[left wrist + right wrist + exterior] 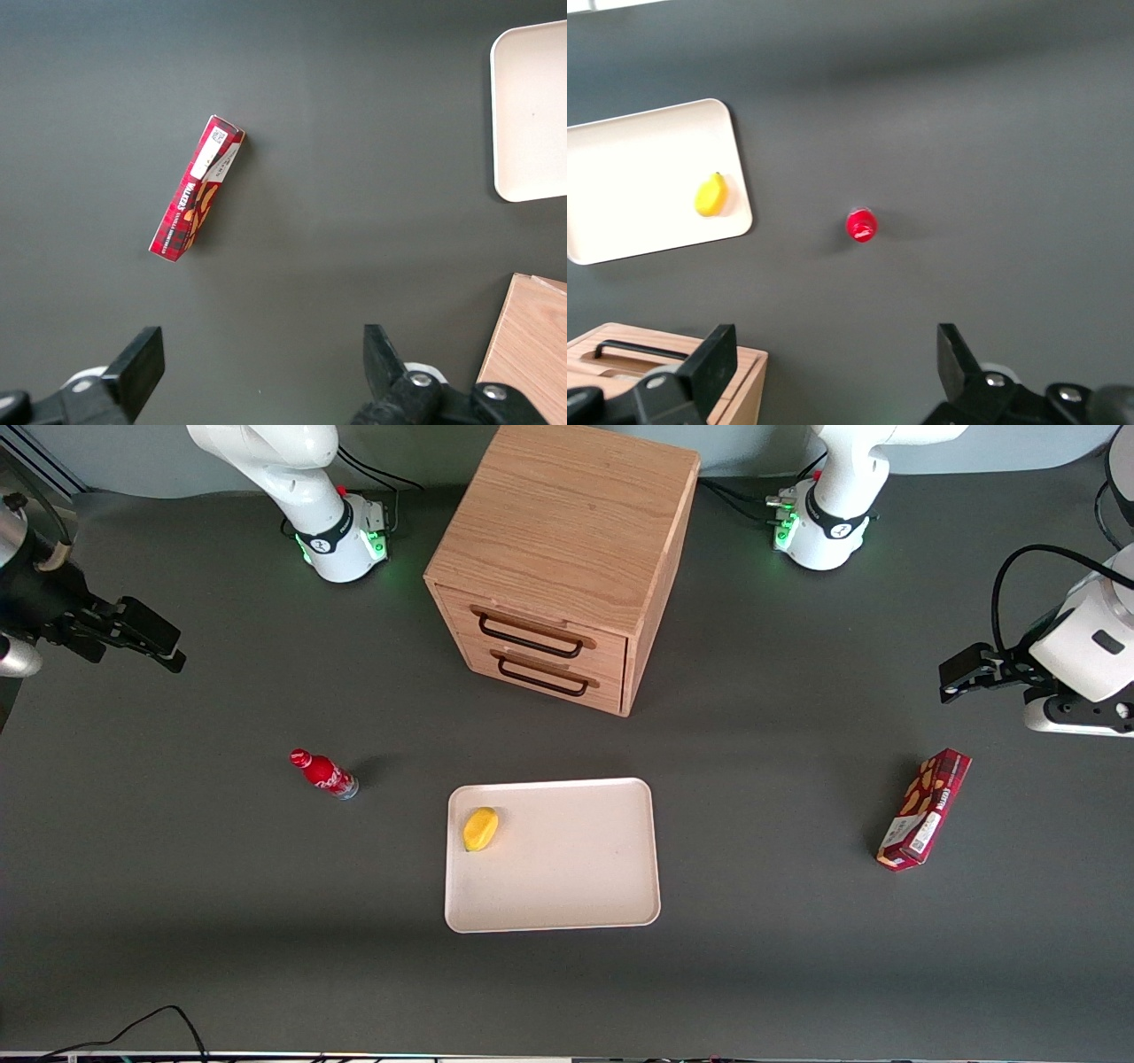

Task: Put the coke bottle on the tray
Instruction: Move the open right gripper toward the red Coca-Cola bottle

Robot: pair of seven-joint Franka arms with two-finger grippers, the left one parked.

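Note:
The small red coke bottle [324,774] stands on the grey table, beside the tray toward the working arm's end; in the right wrist view it [861,225] is seen from above, red cap up. The cream-beige tray [567,868] lies nearer the front camera than the wooden cabinet and holds a yellow fruit [481,829]; the tray [638,186] also shows in the right wrist view. My gripper [164,651] hangs high at the working arm's end of the table, well away from the bottle. It is open and empty, its fingers [716,363] wide apart.
A wooden drawer cabinet [567,558] with two dark handles stands at the table's middle, farther from the front camera than the tray. A red snack box [924,808] lies toward the parked arm's end.

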